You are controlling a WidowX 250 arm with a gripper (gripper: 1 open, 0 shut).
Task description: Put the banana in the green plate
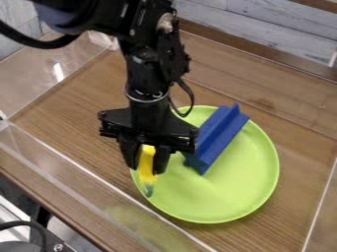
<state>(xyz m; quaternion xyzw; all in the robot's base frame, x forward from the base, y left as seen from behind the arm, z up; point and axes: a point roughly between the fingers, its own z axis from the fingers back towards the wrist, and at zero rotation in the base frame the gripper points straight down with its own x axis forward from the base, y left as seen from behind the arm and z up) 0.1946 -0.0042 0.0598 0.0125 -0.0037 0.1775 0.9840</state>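
The yellow banana (148,174) hangs upright between the fingers of my gripper (148,159), which is shut on it. Its lower tip points down at the left rim of the green plate (243,192). Whether the tip touches the plate I cannot tell. The plate is large, round and lime green, lying on the wooden tabletop. My black arm comes down from the upper left, and its jaws cover the banana's upper half.
A blue ribbed block (216,136) lies on the plate's upper part, just right of my gripper. A clear plastic wall (53,182) borders the wooden surface on the left and front. A pale plank wall (263,34) runs along the back.
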